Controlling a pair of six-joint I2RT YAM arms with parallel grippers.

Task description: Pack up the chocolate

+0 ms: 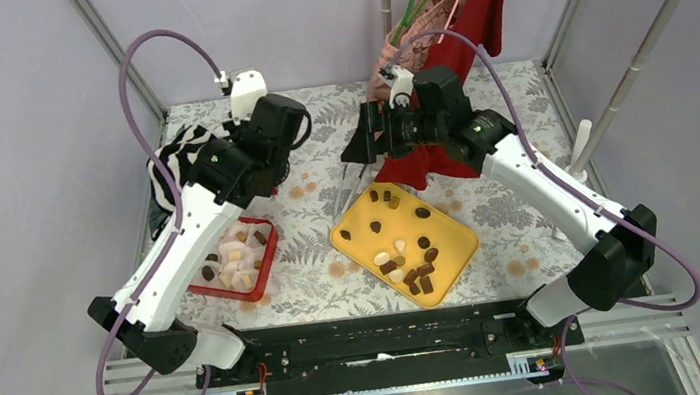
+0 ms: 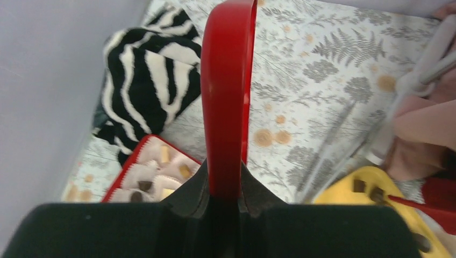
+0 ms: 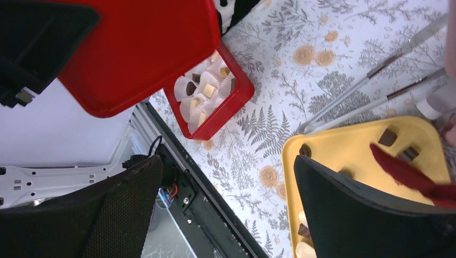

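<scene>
Nearest the lens, my left gripper (image 2: 225,185) is clamped on the edge of the red lid (image 2: 226,91), held up at 1 o'clock from the red box (image 1: 268,258) (some cups already filled). My right gripper (image 3: 226,166) hangs spread wide, holding nothing, over the yellow tray's (image 1: 451,235) 12 o'clock corner, where loose chocolate (image 1: 416,272) waits. My worry: that thin edge-grip slipping and dropping the lid onto the packed pieces.
</scene>
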